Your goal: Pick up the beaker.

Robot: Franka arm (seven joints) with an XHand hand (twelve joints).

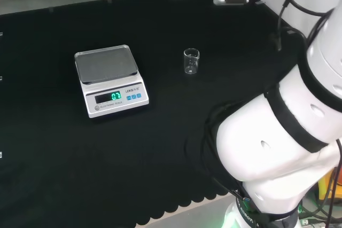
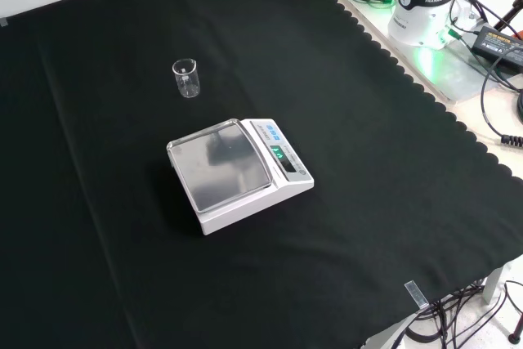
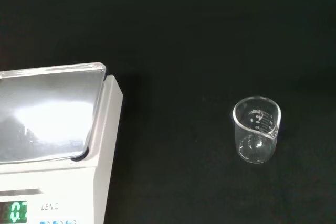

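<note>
Beaker (image 1: 191,61) stands upright on the black tabletop (image 1: 160,148), apart from the scale (image 1: 109,80), nothing touching it. Head view: it sits right of the scale, nearer the tabletop's far edge than its near edge. Front view: it's above and left of the scale, toward the far edge, w/ clear cloth all round. Wrist view has it upright, spout pointing to the lower right, and it looks empty, though clear glass makes that hard to be sure of.

Step in hand, as judged: the approach, pre-grasp. The robot should bring the hand down from above and to one side, fingers spread wide enough to pass both sides of the wall w/o clipping the rim. Small, light, clear glass will likely tip or skid on cloth if nudged, so fingers and thumb ought to close on opposite sides at mid-height, not at the lip. Approach from the side away from the scale keeps it from bumping that. Lift straight up, no tilt.

Hand: mostly open, well above the tabletop. Nothing holds or touches the beaker at this moment.
</note>
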